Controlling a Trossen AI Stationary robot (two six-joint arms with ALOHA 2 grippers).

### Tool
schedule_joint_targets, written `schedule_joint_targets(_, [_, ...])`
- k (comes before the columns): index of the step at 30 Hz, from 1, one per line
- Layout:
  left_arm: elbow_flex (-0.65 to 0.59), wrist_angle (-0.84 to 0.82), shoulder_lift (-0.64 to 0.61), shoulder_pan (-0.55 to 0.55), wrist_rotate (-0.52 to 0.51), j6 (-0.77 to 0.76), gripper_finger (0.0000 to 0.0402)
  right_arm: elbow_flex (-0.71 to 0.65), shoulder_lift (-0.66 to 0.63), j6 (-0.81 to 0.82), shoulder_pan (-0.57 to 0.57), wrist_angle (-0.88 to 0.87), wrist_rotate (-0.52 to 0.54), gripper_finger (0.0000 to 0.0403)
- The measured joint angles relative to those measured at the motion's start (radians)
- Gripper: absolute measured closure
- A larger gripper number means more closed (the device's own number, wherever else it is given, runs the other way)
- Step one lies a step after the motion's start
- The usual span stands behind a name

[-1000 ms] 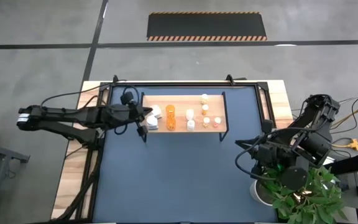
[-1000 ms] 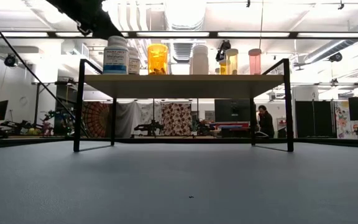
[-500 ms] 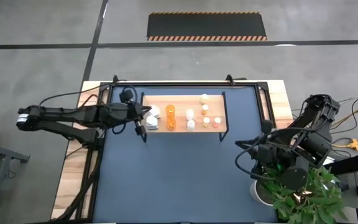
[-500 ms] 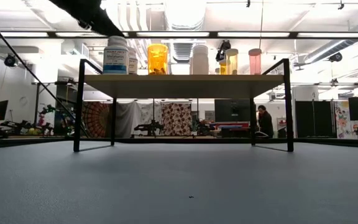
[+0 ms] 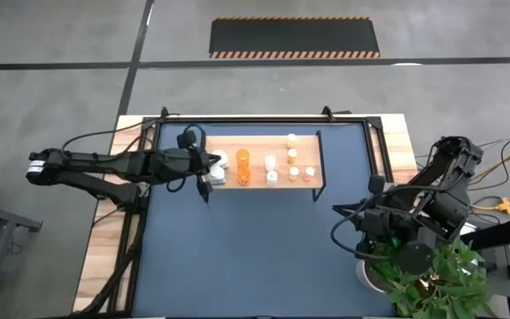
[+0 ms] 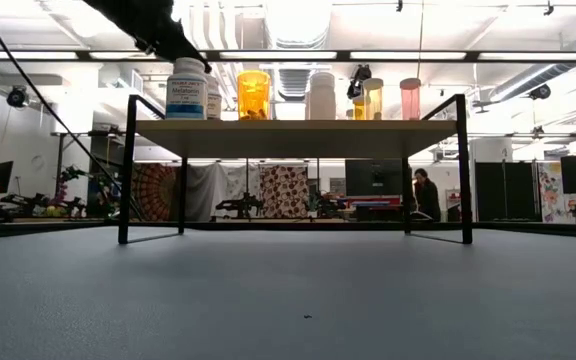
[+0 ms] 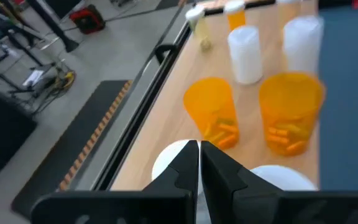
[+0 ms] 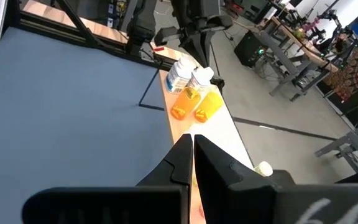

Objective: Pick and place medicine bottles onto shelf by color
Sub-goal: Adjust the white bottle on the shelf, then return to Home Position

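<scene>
The shelf [image 5: 259,146] stands at the far middle of the blue table, with several medicine bottles upright on its board. Two white bottles [image 5: 218,168] are at its left end, and two orange ones [image 7: 213,118] are beside them. Further white bottles [image 7: 244,53] and smaller capped ones [image 5: 295,168] stand toward its right end. My left gripper [image 7: 199,155] is shut and hangs just over the two white bottles at the left end. In the low view its arm tip is beside the labelled white bottle [image 6: 186,90]. My right gripper [image 8: 191,155] is shut, held high over the table's right side [image 5: 374,188], and holds nothing. My left gripper's shut fingertips stand right above the cap of a white bottle [image 7: 169,158] at the shelf's left end, slanting down from the table's left. The fingers themselves cover the spot, so I cannot tell whether they touch the cap.
A green potted plant [image 5: 432,275] stands at the near right corner, under my right arm. The shelf's thin black frame legs [image 6: 125,170] rise from the table. The blue tabletop [image 5: 255,257] lies bare in front of the shelf. A person stands far off in the room [image 6: 426,195].
My left gripper has rolled a little about its own line and edged toward the white bottles at the shelf's left end. It has stayed shut. The bottles have not moved.
</scene>
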Motion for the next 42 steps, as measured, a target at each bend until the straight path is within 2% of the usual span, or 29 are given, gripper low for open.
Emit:
schedule_joint_targets(5, [0.002, -0.014, 0.023, 0.0, -0.032, 0.006, 0.0402, 0.0, 0.004, 0.0, 0.0, 0.0, -0.003, 0.0394])
schedule_joint_targets(12, [0.003, -0.087, -0.025, 0.0, -0.033, 0.021, 0.0402, 0.001, 0.004, 0.0, 0.0, 0.0, -0.003, 0.0394])
schedule_joint_targets(28, [0.014, -0.087, -0.084, -0.009, -0.028, 0.05, 0.0402, 0.001, 0.004, 0.0, 0.0, 0.001, -0.002, 0.0394])
schedule_joint_targets(32, [0.03, -0.072, -0.114, -0.04, 0.058, -0.042, 0.0402, -0.01, 0.004, -0.023, 0.0, 0.002, 0.002, 0.0394])
schedule_joint_targets(35, [0.019, 0.01, -0.127, -0.119, 0.152, -0.047, 0.0402, -0.031, 0.007, -0.057, 0.006, 0.002, 0.014, 0.0394])
schedule_joint_targets(42, [-0.103, 0.341, -0.1, -0.319, 0.149, 0.087, 0.0402, -0.172, -0.091, -0.179, 0.001, 0.107, 0.157, 0.0394])
